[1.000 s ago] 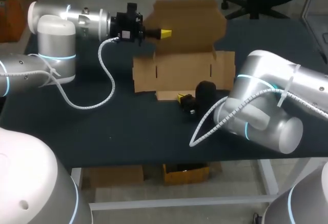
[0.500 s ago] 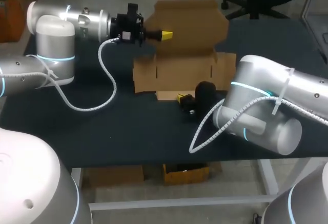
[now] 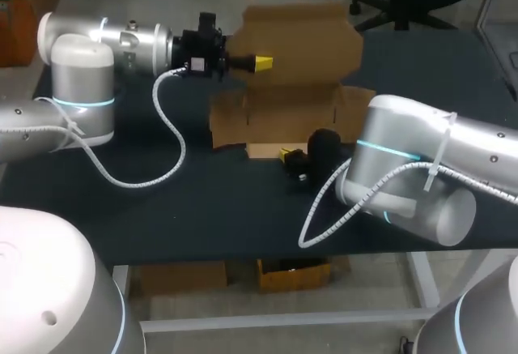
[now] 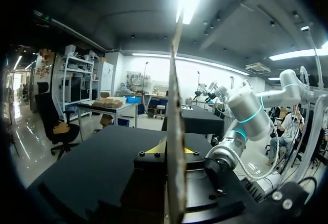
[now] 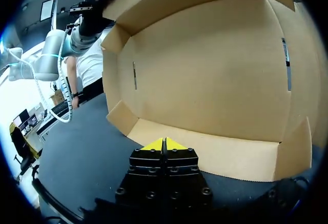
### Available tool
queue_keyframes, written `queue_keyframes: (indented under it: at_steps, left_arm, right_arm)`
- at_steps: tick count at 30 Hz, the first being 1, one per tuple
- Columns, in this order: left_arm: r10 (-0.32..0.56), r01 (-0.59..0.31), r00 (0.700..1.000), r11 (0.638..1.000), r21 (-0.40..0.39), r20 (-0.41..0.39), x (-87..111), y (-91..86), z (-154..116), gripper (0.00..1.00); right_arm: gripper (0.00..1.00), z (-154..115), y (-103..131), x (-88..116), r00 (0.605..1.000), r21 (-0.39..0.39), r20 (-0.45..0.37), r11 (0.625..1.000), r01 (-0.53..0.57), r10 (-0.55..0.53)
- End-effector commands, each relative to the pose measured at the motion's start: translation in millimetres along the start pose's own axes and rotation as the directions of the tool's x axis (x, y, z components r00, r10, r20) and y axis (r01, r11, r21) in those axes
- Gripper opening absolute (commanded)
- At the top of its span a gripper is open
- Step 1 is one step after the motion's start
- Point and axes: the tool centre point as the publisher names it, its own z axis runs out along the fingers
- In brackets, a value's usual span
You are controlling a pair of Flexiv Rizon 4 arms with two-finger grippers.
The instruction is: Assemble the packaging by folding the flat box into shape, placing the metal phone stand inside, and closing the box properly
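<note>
Cardboard first: from the head view the box (image 3: 283, 113) sits at the far middle of the table (image 3: 202, 200), half formed, its long axis running side to side in front of me and its lid panel (image 3: 303, 34) standing upright at the back. My left gripper (image 3: 261, 63) comes in level from the left and sits at that panel's left edge. My right gripper (image 3: 290, 158) is low on the table, just at the box's near side where the front flap (image 3: 265, 151) lies flat. The right arm is therefore the nearer one to the open tray and that flap, and I judge the next fold falls to it while the left steadies the lid. In the left wrist view the lid panel (image 4: 174, 131) shows edge-on and runs straight between the fingertips (image 4: 154, 151), one yellow tip on each side, so that claw is clenched on the panel, which the overhead camera cannot confirm. The right wrist view looks into the open box (image 5: 215, 65), which lies dead ahead with the flap (image 5: 205, 155) just beyond the tips. The right gripper (image 5: 164, 144) is closed, its yellow tips pressed together on nothing. The slots in the back wall show from the head view too. No view shows me the metal phone stand.
</note>
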Motion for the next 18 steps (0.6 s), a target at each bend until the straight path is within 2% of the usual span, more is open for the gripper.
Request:
queue_keyframes:
  at_steps: [1, 18]
  left_arm:
    - [-0.010, 0.010, 1.000, 1.000, -0.003, 0.001, 5.8, 2.8, 2, 0.00]
    - [-0.041, 0.042, 0.999, 0.999, 0.002, -0.018, 12.7, 15.3, 2, 0.00]
  right_arm:
    - [0.00, 5, -4, 0, 1.000, -0.001, 0.007, 1.000, 0.000, 0.000]
    - [0.00, 5, -4, 0, 1.000, -0.001, 0.007, 1.000, 0.000, 0.000]
